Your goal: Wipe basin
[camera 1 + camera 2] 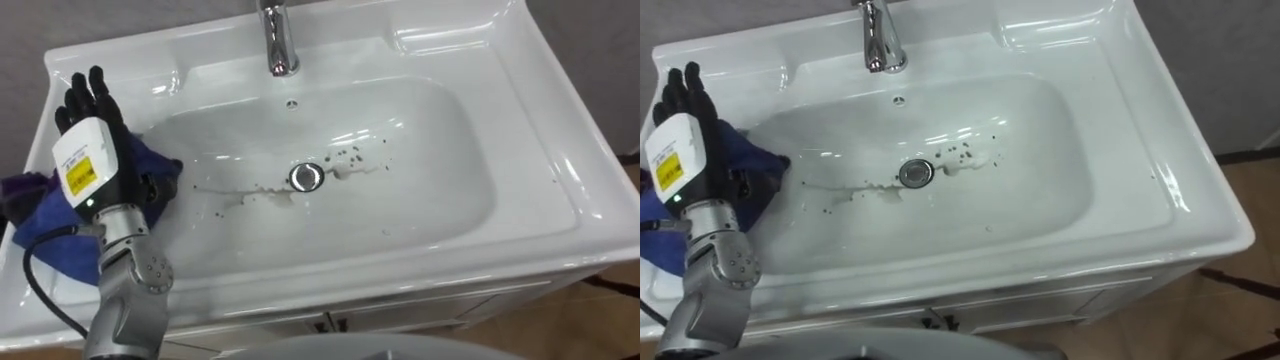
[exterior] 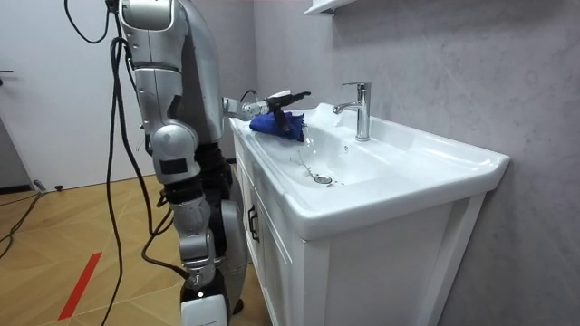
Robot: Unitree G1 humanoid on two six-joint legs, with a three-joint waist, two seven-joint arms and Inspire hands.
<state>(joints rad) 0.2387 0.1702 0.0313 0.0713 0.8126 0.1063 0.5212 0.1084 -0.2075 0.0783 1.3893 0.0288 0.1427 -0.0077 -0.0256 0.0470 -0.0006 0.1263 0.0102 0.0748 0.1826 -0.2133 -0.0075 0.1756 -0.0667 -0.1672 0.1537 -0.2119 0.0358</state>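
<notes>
While the left robot hand (image 1: 95, 140) hovers flat, fingers straight, just above the cloth (image 1: 152, 165) at the left rim of the basin (image 1: 440, 205), wiping appears barely begun. Specks (image 1: 350, 155) lie by the drain (image 1: 307, 177), so the next move likely calls for a pressed sweep rightward across them.
</notes>
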